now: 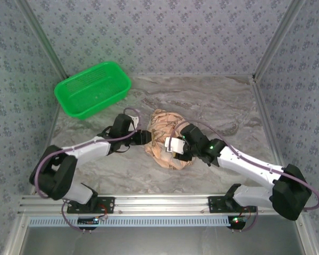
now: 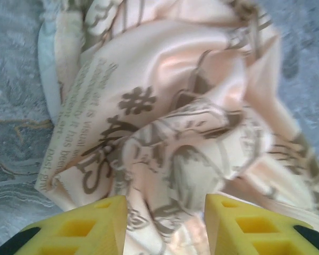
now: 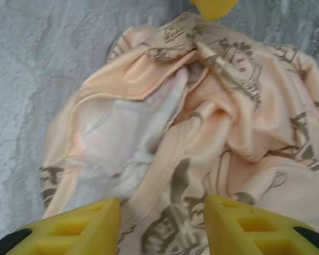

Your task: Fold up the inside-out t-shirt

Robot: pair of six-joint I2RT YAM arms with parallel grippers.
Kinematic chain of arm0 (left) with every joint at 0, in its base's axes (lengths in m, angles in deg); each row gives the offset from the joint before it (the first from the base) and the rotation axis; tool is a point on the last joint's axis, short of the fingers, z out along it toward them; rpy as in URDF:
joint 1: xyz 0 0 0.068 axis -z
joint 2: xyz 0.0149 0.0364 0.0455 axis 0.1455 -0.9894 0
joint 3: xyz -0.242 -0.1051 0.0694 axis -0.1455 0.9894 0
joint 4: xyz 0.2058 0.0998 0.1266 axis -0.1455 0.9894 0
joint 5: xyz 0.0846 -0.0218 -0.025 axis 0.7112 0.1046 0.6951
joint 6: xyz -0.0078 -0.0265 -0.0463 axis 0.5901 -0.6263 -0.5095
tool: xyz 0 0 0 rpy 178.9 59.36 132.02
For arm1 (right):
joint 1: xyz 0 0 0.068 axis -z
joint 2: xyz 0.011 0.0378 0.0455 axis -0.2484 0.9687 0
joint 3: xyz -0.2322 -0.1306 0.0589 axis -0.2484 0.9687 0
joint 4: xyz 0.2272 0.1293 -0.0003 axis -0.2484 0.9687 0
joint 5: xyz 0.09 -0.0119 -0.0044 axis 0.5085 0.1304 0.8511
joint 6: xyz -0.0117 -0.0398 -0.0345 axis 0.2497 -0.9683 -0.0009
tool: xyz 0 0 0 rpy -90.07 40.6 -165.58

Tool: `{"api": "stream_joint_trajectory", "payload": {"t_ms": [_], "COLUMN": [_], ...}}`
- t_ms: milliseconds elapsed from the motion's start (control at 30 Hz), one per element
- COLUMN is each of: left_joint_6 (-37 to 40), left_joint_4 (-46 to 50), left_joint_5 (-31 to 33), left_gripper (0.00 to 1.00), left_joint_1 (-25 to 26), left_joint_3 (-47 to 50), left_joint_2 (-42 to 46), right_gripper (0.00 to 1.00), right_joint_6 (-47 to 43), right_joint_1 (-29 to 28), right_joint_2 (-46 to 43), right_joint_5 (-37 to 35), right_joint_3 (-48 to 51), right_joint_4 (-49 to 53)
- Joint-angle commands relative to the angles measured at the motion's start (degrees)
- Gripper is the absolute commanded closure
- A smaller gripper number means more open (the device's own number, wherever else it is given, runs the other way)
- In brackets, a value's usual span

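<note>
The t-shirt lies crumpled in a rough heap near the middle of the marbled tabletop. Its tan-peach cloth with dark brown print faces mostly up. In the top view a green basket stands at about 10 o'clock from the heap, well apart from it.

The left end effector sits at the heap's 9 o'clock edge, its arm reaching in from 8 o'clock. In the left wrist view its yellow fingers stand apart, and printed folds of the t-shirt, with lettering and a hash sign, run into the gap between them.

The right end effector is over the heap's lower part, its arm coming in from 4 o'clock. In the right wrist view its yellow fingers are likewise apart, with cloth lying between and beyond them. There the t-shirt shows a paler, cream-white patch of its reverse side at about 9 o'clock, ringed by peach folds, with bare tabletop at 10 o'clock.

Neither end effector is clamped on the cloth.
</note>
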Motion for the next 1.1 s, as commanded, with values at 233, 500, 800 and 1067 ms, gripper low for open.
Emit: {"api": "stream_joint_trajectory", "payload": {"t_ms": [233,500,800,1067], "left_joint_6": [3.1,9.3,10.8,1.9], "left_joint_4": [3.2,6.7,10.5,13.6], "left_joint_5": [-0.2,5.8,15.8,14.8], "left_gripper": [0.51,0.47,0.44,0.46], "left_joint_1": [6.2,8.1,8.0,6.7], "left_joint_3": [-2.0,-5.4,-7.7,-15.5], "left_joint_2": [2.8,0.5,-2.3,-12.8], "right_gripper": [1.00,1.00,0.72,0.64], "right_joint_6": [0.2,2.5,7.7,8.4], "right_joint_1": [1.0,3.7,3.4,5.0], "right_joint_2": [5.6,-3.4,-1.8,7.9], "right_joint_5": [0.2,4.7,4.3,10.0], "right_joint_3": [-2.8,-0.7,0.0,-2.3], "right_joint_4": [-1.2,-6.1,-10.3,-8.8]}}
